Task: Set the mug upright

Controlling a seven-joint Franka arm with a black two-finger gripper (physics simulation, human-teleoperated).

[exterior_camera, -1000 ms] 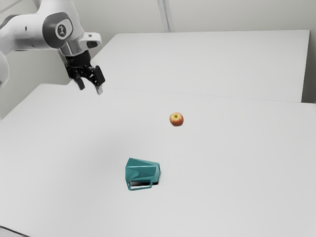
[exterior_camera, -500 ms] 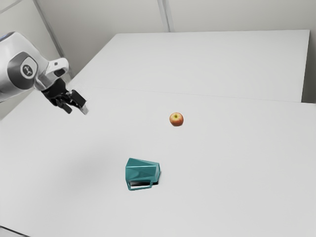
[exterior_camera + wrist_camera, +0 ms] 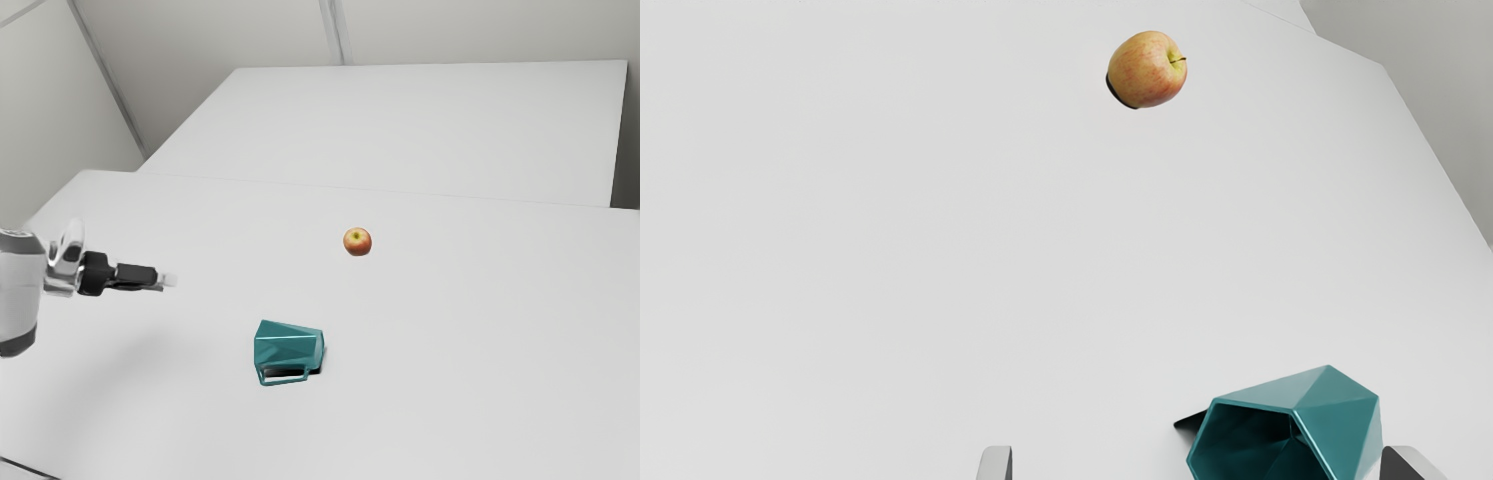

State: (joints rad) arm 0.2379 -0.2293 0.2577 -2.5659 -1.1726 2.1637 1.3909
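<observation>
the gripper (image 3: 168, 281) is at the exterior view's left and is released, its two fingers standing wide apart. it seems to be above the table (image 3: 470, 350), but the height is difficult to judge. the mug (image 3: 288, 345) lies on its side, mouth toward the gripper. the apple (image 3: 357, 241) rests apart from the mug.

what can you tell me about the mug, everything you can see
The mug is teal and glossy, with flat angular facets and a squared loop handle; whether it is ceramic or plastic I can't tell. It lies on its side on the table, its angular open mouth toward the exterior view's left, where my gripper is, and its handle on the side nearest that camera. The inside looks dark. The table supports it; my open gripper stands clear of it.
</observation>
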